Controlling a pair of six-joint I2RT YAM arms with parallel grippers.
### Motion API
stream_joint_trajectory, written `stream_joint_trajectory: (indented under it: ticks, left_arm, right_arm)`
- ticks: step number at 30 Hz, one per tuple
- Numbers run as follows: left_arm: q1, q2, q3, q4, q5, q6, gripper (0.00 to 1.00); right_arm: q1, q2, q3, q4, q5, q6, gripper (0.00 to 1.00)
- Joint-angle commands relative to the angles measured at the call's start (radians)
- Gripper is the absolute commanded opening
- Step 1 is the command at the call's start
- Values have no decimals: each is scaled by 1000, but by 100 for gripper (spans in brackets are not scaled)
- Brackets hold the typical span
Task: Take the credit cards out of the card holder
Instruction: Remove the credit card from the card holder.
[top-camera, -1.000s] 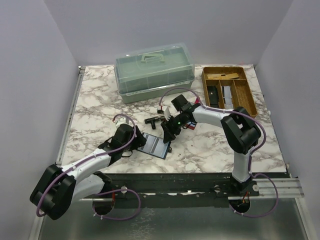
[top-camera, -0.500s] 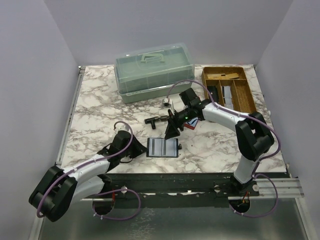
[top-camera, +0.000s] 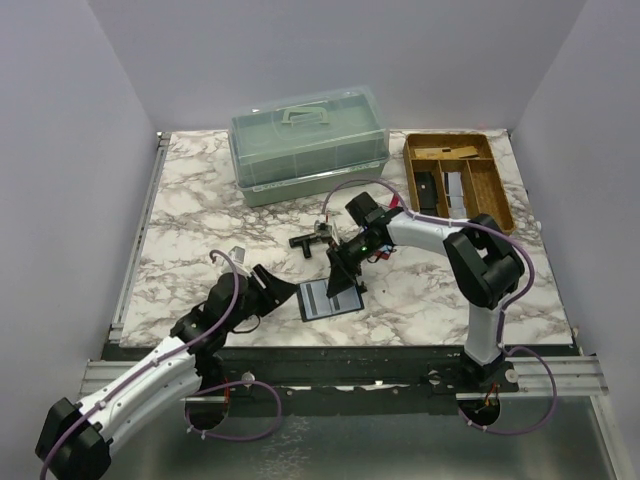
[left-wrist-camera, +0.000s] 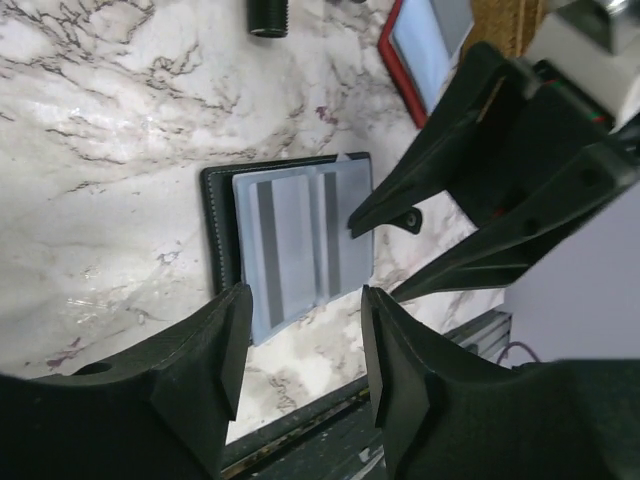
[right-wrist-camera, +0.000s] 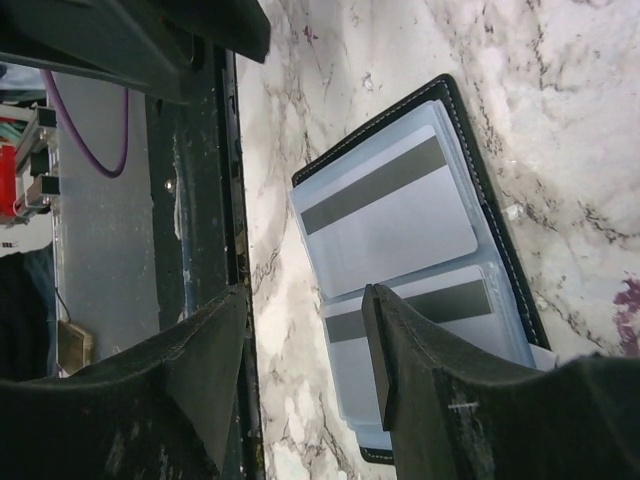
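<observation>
- The left hand (left-wrist-camera: 302, 305) is close beside the left edge of the card holder. Its fingers stand half apart and hold nothing.
- The holder has turned a little and lies open, with the credit cards (right-wrist-camera: 385, 215) still inside. I judge that none is out yet.
- The right hand (top-camera: 345, 285) is at the holder's far side, parted and empty.
- The right wrist view separates two striped cards. The left wrist view shows a red wallet (left-wrist-camera: 425, 45) beyond the holder.
</observation>
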Motion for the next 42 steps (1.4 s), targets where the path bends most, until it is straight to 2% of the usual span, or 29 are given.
stream_joint_trajectory:
  ticks: [1,7,13,16,22,34,42]
  left_arm:
    - [0,-70,-44,5,-11,-62,55]
    - [1,13,-108,229,100,-107,54]
    - [3,202,-70,351,138,-62,41]
    - [3,266,-55,390,143,-52,38]
    - [7,333,-49,439,146,-51,33]
    - [15,452,-41,526,171,-51,31]
    - [27,522,-44,511,163,-49,26]
  right_arm:
    - [19,45,10,-17,27,11,57]
    - [20,56,11,-8,80,27,57]
    - [20,77,17,-13,103,33,57]
    - [20,80,18,-14,113,35,57]
    - [20,81,20,-17,120,38,57]
    - [20,86,23,-19,129,39,57]
    - [20,87,23,-19,142,44,57]
